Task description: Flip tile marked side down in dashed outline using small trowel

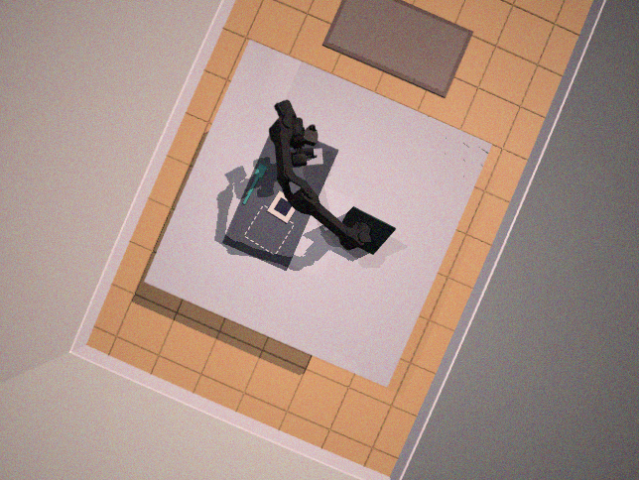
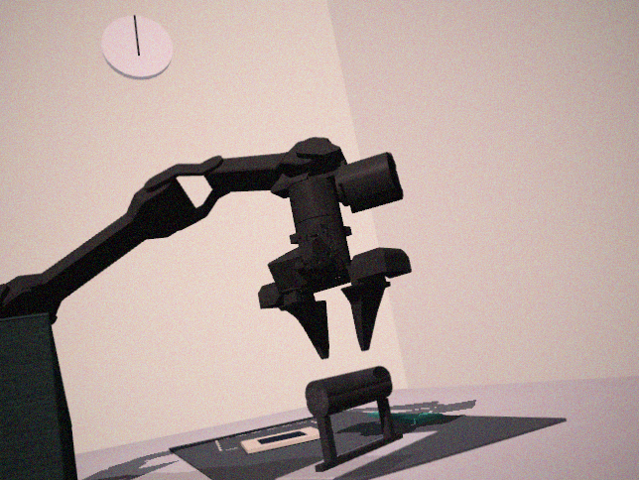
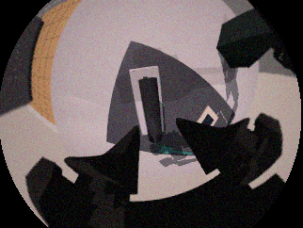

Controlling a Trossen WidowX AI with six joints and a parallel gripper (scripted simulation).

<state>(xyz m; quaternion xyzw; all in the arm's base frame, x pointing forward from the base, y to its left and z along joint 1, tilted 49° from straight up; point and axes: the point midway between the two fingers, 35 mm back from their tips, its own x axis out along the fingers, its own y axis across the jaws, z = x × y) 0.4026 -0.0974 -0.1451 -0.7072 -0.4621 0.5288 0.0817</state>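
Black-handled trowel [image 1: 254, 181], cream-bordered dark tile [image 1: 281, 206], grey mat [image 1: 258, 226].

A plain indoor room is showing here, something like a bare workroom: an orange tiled floor [image 1: 170, 340] is surrounding the pale tabletop [image 1: 361, 289] under the pincer [image 2: 343, 330], and a round wall clock [image 2: 136, 46] is hanging high above it.

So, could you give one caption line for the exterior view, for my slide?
Open gripper poised just above the trowel's handle on the mat, with the tile lying behind it.
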